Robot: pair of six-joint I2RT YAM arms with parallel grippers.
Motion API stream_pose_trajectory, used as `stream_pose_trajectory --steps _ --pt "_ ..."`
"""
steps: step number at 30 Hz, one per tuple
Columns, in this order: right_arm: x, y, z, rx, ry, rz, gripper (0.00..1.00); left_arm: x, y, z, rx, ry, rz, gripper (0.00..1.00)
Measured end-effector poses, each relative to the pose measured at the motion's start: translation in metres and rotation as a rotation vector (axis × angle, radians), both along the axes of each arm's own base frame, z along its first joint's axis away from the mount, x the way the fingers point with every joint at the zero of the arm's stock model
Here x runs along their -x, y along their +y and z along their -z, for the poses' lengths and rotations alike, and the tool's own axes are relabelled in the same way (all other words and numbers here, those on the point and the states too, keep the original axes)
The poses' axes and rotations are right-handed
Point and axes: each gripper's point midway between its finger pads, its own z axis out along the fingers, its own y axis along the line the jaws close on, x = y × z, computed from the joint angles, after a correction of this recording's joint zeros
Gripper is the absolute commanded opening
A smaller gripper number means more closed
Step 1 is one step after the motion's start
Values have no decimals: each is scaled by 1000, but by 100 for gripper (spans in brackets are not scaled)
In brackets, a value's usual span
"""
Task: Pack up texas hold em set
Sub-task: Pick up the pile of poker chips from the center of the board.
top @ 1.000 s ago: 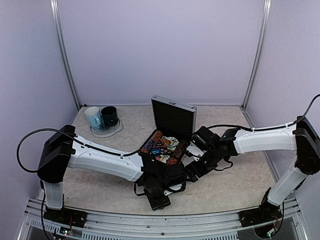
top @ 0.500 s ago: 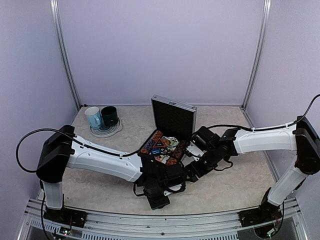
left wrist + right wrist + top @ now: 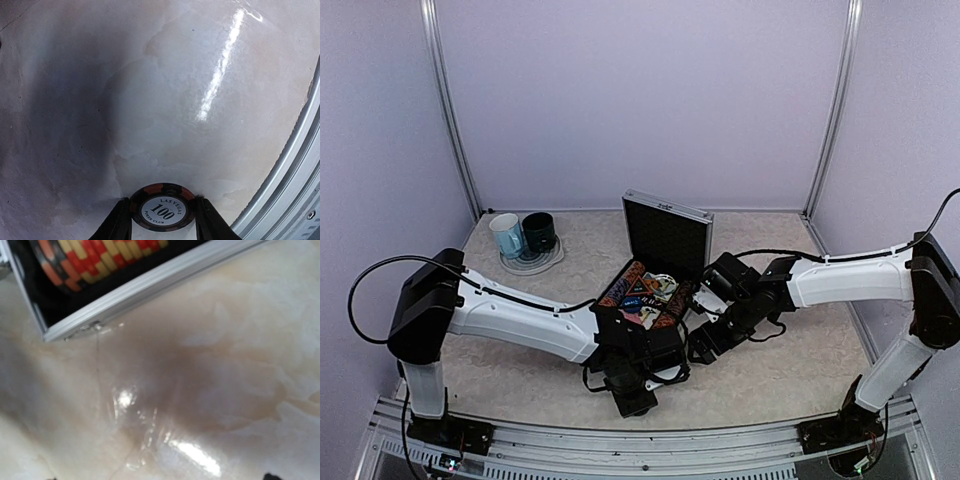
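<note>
The texas hold em set's silver case [image 3: 665,232] stands open mid-table, lid upright, with striped chip rows and cards in its black tray [image 3: 645,295]. In the right wrist view the case's aluminium rim [image 3: 150,287] and a red-and-yellow chip row [image 3: 100,255] fill the top left. My left gripper [image 3: 636,398] is low over the table in front of the case. A black-and-orange "100" poker chip [image 3: 162,210] lies flat between its fingers [image 3: 119,224], touched on both sides. My right gripper [image 3: 704,345] hangs open over bare table just right of the case.
A light-blue mug [image 3: 507,235] and a dark-green mug [image 3: 539,231] stand on a plate [image 3: 532,262] at the back left. The table's metal edge rail [image 3: 295,170] runs close to the right of the chip. Walls enclose three sides.
The left jaws have closed in onto the chip, and the left wrist has hardly moved. The right arm has not moved.
</note>
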Motion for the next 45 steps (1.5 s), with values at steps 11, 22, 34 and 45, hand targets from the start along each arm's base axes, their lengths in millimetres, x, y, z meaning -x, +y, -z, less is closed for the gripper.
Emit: stream_pose_trajectory --steps 11,22,34,45 --pt "0 0 0 -1 0 -2 88 -12 3 -1 5 -4 -24 42" --pt "-2 9 -5 -64 19 4 84 -33 -5 -27 107 -55 -64 42" --pt "-15 31 -27 -267 64 44 77 -62 -13 -69 305 -116 -140 42" --pt "-13 54 -47 -465 135 43 65 -79 -23 -80 396 -138 -188 42"
